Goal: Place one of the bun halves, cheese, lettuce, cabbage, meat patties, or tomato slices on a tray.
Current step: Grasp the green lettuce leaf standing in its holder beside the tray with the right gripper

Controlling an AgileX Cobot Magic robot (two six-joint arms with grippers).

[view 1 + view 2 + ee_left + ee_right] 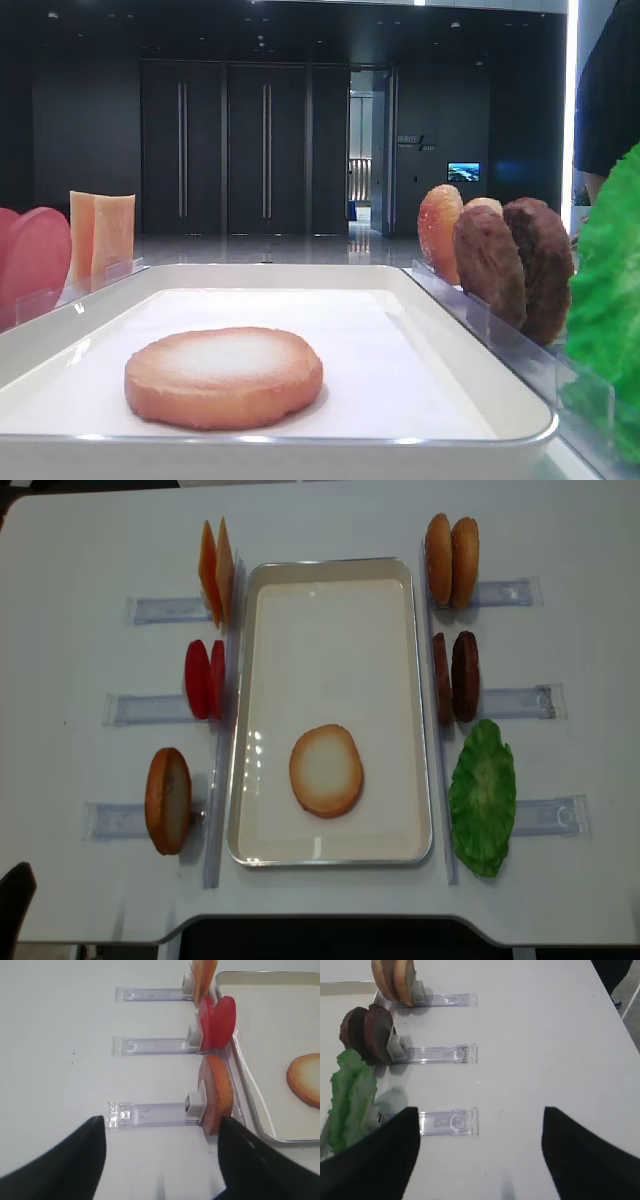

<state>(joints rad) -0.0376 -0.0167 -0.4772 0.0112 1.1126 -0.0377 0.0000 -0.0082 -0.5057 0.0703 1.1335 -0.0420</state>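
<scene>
On the tray [330, 580], a bun half [326, 770] lies flat, pale face up, near its front end. Both end effectors, left [162, 1160] and right [480, 1155], hover spread and empty above the surface [600, 680]. Lettuce [483, 795] stands right of the tray.

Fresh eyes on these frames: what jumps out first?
The white tray in the middle of the table, with a single bun half lying flat on its floor, pale face up, toward the near end. Next, the food standing on edge in clear holders on both sides: cheese, tomato slices and another bun on the left, buns, meat patties and bright green lettuce on the right.
</scene>
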